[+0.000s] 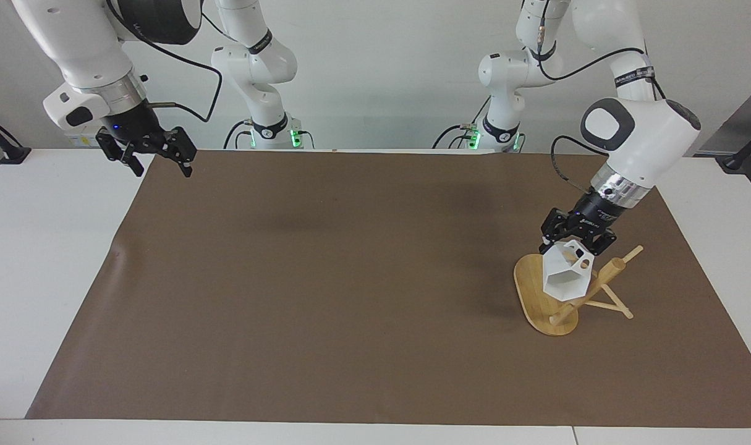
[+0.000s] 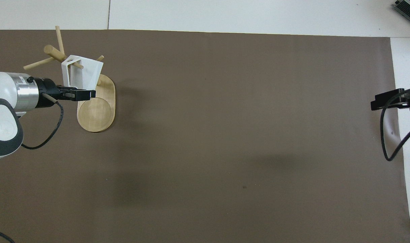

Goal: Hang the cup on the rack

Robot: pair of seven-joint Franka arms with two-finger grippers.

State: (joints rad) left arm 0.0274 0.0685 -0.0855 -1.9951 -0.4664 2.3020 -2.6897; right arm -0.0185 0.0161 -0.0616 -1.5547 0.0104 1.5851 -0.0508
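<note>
The left pincer (image 1: 574, 242) was clamped on the cup (image 1: 565, 274), which hung tilted just under it against the rack (image 1: 539, 303). The right pincer (image 1: 159, 159) waited with fingers apart over the desk's side.

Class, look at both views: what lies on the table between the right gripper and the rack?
Only bare brown mat; nothing stands between the right gripper and the rack. The facing view shows it best.
</note>
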